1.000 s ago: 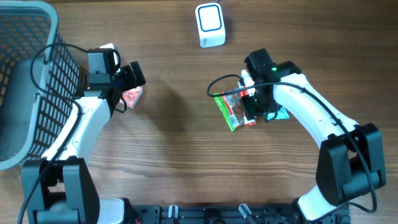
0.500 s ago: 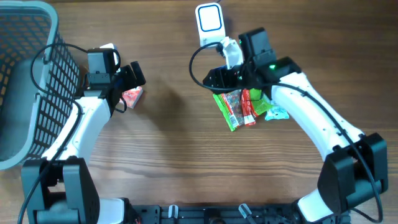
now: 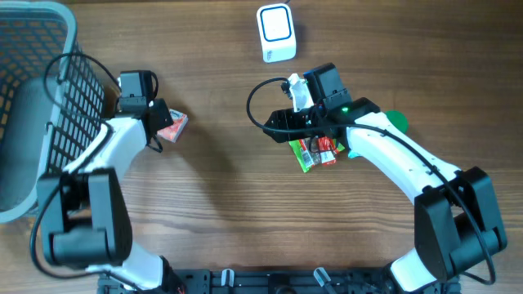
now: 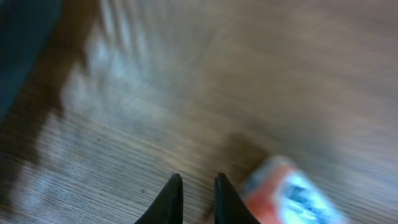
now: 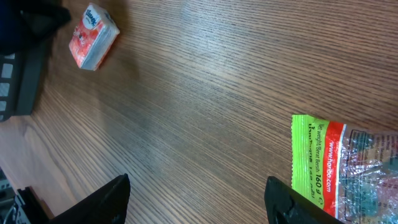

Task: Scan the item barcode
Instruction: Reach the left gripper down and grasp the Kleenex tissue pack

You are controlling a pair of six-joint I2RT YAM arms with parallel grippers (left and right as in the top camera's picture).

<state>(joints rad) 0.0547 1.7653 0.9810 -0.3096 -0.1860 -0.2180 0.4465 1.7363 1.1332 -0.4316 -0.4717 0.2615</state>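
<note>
The right gripper (image 5: 198, 194) hung spread and empty, the green snack packet (image 5: 345, 171) lying flat just beside one finger. That gripper seemed to be waiting, backed off from the packet, while the left arm worked at the red-and-white one. The left gripper (image 4: 198, 186) was pressed nearly together on nothing beside a blurred red packet (image 4: 287, 198); no barcode was legible.

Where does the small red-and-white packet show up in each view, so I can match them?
Overhead: the red-and-white packet lies left of centre, in the upper half.
Left wrist: the packet is blurred at bottom right, just right of the left gripper.
Right wrist: the packet is near the top left corner.
Shared landmark: the wooden table under it.
</note>
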